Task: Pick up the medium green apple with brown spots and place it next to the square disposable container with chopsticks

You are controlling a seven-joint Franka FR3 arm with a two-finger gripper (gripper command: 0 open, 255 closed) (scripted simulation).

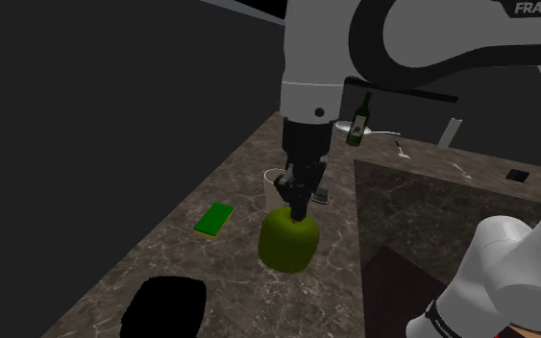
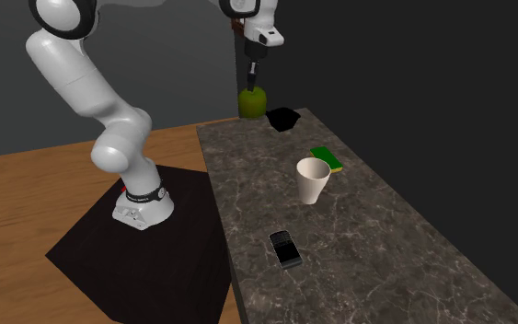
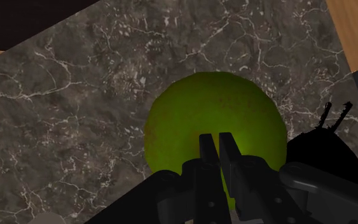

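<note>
Shoulder view: arm [image 1: 470, 21] reads "FRANKA"; gripper [image 1: 298, 209] nearly closed, pinching green apple [image 1: 287, 242] top, just beside black container [image 3: 327, 158].

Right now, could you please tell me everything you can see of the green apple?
The green apple is round, yellow-green with faint brown speckles. The gripper pinches its top from above, fingers nearly together. It sits over the dark marbled counter, beside the black container; whether it touches the counter is unclear.

I saw the dark veined stone table [image 2: 385, 230] bearing a white tapered cup [image 2: 313, 179], a flat green pad [image 2: 327, 159], a black slab phone [image 2: 285, 248] and a black container [image 2: 282, 118].
</note>
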